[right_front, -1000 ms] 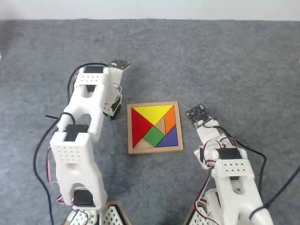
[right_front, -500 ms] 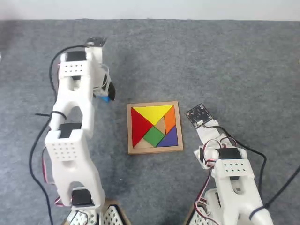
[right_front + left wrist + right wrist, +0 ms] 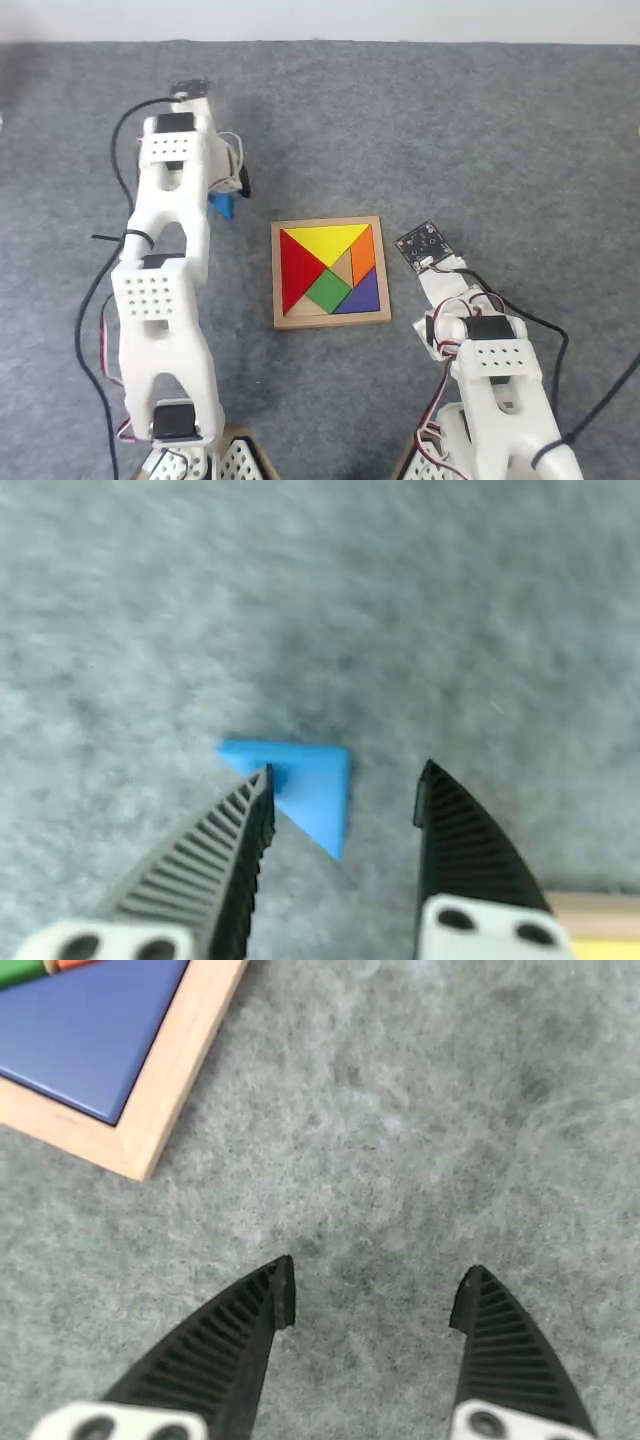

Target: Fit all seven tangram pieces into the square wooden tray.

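**A:** Where is the loose piece, and what is the left arm doing about it?

**B:** A blue triangle lies flat on the grey felt worktop. It is near the square wooden tray but apart from it, beyond the tray's upper left corner in the high view. The left gripper hangs over it with its jaws spread wide. One fingertip sits above the triangle's edge, and the other is past its point, over bare felt.

**A:** So how should the pick go?

**B:** The grasp looks off-centre. It would likely go better if the gripper shifts until the triangle sits midway between the fingers. It can then come straight down to the felt and close on two opposite sides. The piece looks thin, so a high or skewed pinch could flip it or push it away.

**A:** And the tray?

**B:** Five coloured pieces lie in it. A bare wood triangle shows beside the green square, and it is probably a slot for this piece. The piece may need turning to match.

**A:** The other arm?

**B:** The right gripper hovers partly open above felt just beside a tray corner, holding nothing. It is best kept clear.
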You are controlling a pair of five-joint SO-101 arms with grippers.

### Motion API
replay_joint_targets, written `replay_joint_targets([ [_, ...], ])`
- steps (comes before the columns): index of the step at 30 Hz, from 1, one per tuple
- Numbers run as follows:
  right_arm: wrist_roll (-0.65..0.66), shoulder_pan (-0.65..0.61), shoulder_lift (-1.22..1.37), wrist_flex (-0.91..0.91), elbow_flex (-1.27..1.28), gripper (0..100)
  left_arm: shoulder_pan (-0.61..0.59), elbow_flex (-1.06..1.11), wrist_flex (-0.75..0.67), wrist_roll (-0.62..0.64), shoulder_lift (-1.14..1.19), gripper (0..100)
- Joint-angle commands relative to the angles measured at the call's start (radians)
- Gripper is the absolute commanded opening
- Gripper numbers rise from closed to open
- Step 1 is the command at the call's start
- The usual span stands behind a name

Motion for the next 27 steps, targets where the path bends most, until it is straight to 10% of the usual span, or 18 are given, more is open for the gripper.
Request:
replay_joint_targets([
  [1,0.015,-0.007,-0.021,-0.015,-0.006,26.3,-0.003,-0.108,0.037,0.023,0.046,23],
  [14,0.015,-0.007,-0.021,-0.012,-0.006,26.3,-0.028,-0.421,0.302,0.017,0.278,23],
  [27,0.015,-0.007,-0.021,-0.013,-0.006,26.3,-0.052,-0.317,0.304,-0.100,0.244,1],
])
